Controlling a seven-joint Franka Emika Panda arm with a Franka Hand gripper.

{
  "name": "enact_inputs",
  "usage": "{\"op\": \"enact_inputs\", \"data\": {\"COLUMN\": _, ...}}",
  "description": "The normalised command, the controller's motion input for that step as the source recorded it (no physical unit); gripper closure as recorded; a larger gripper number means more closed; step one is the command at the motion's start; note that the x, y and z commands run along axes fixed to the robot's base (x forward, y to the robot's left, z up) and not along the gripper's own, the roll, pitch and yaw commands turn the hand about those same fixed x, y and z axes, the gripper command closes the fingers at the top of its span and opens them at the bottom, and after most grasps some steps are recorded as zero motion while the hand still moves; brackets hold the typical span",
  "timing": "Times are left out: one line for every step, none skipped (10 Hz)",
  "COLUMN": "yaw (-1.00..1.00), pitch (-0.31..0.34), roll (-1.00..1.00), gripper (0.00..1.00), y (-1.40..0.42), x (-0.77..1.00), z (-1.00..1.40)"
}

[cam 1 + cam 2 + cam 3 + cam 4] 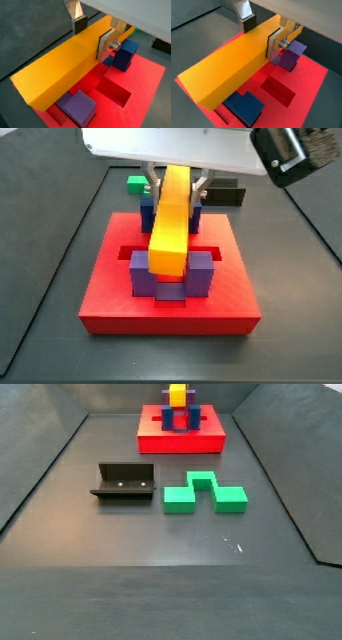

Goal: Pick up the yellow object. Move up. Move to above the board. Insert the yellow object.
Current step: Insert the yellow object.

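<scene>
Yellow object [60, 70] clamped between tool [92, 34] fingers above board [143, 82].

I see the dark grey floor [80, 524] carrying three things. The board [182, 442] lies at its far end. The fixture [123, 482] stands well apart from the board, on the near side. The green notched block [203, 492] lies just beside the fixture. The gripper [178, 190] hangs above the board, closed on the yellow object [170, 223].
</scene>
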Motion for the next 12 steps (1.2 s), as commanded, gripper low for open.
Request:
{"op": "enact_inputs", "data": {"yaw": 0.0, "pitch": 0.0, "roll": 0.09, "gripper": 1.0, "y": 0.12, "x": 0.0, "z": -0.06}}
{"op": "enact_inputs", "data": {"yaw": 0.0, "pitch": 0.001, "roll": 0.07, "gripper": 1.0, "y": 0.09, "x": 0.0, "z": -0.06}}
{"op": "enact_inputs", "data": {"yaw": 0.0, "pitch": 0.0, "roll": 0.06, "gripper": 1.0, "y": 0.0, "x": 0.0, "z": -0.13}}
{"op": "enact_inputs", "data": {"yaw": 0.08, "pitch": 0.0, "roll": 0.08, "gripper": 1.0, "y": 0.0, "x": 0.0, "z": -0.22}}
{"op": "enact_inputs", "data": {"yaw": 0.17, "pitch": 0.0, "roll": 0.08, "gripper": 1.0, "y": 0.0, "x": 0.0, "z": -0.29}}
{"op": "enact_inputs", "data": {"yaw": 0.2, "pitch": 0.0, "roll": 0.09, "gripper": 1.0, "y": 0.0, "x": 0.02, "z": -0.3}}
{"op": "enact_inputs", "data": {"yaw": 0.2, "pitch": 0.0, "roll": 0.06, "gripper": 1.0, "y": 0.0, "x": 0.06, "z": -0.26}}
{"op": "enact_inputs", "data": {"yaw": 0.18, "pitch": 0.0, "roll": 0.05, "gripper": 1.0, "y": 0.0, "x": 0.09, "z": -0.22}}
{"op": "enact_inputs", "data": {"yaw": 0.16, "pitch": 0.019, "roll": 0.08, "gripper": 1.0, "y": 0.0, "x": 0.14, "z": -0.17}}
{"op": "enact_inputs", "data": {"yaw": 0.11, "pitch": 0.063, "roll": 0.2, "gripper": 1.0, "y": -0.07, "x": 0.12, "z": -0.06}}
{"op": "enact_inputs", "data": {"yaw": 0.0, "pitch": 0.083, "roll": 0.24, "gripper": 1.0, "y": -0.11, "x": 0.0, "z": 0.0}}
{"op": "enact_inputs", "data": {"yaw": 0.0, "pitch": 0.103, "roll": 0.24, "gripper": 1.0, "y": -0.09, "x": 0.0, "z": 0.13}}
